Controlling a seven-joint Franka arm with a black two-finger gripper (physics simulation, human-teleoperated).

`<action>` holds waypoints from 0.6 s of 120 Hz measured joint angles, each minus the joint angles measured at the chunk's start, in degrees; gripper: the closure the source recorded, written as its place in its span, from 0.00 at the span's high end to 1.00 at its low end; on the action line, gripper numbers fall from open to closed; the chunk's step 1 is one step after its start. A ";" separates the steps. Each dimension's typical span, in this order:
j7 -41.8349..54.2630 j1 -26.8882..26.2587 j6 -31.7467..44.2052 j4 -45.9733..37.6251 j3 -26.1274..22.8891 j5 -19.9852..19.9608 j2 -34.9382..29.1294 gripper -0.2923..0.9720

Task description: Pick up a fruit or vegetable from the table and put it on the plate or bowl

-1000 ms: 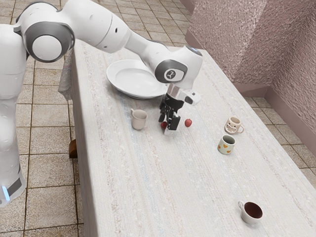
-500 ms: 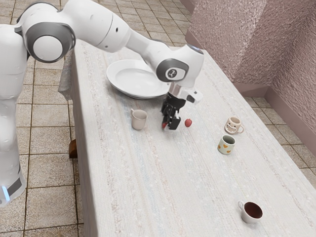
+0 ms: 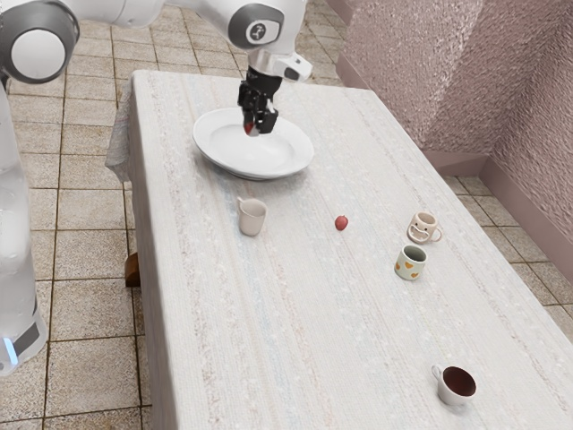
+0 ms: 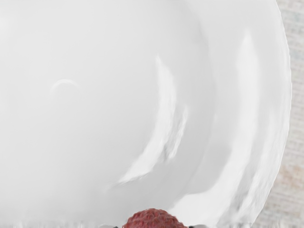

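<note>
My black gripper [image 3: 254, 126] hangs just above the white plate [image 3: 286, 157] at the far end of the table, shut on a small red fruit [image 3: 248, 129]. In the wrist view the same bumpy red fruit [image 4: 154, 220] sits right under my hand, with the plate's glossy white basin [image 4: 118, 109] spread below it. A second small red fruit [image 3: 341, 222] lies on the tablecloth, well toward the exterior view's right of the plate.
A beige cup [image 3: 252, 216] stands near the plate's front. Two patterned mugs [image 3: 423, 227] [image 3: 411, 262] sit toward the exterior view's right, and a white mug of dark liquid [image 3: 456, 384] stands at the near right. A pink wall borders the far right.
My hand lifted the red fruit off the cloth and carried it toward the upper left, from beside the second fruit to above the plate. The arm swung back with it.
</note>
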 joint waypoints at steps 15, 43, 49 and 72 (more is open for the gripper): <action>0.35 0.61 -1.53 -0.61 1.07 1.34 1.20 0.36; 0.88 -2.16 -2.31 -0.54 1.17 1.94 2.44 0.52; 0.98 -2.33 -2.25 -0.34 1.14 1.91 2.50 0.59; 1.56 -3.55 -4.50 14.44 -1.11 2.51 3.05 0.72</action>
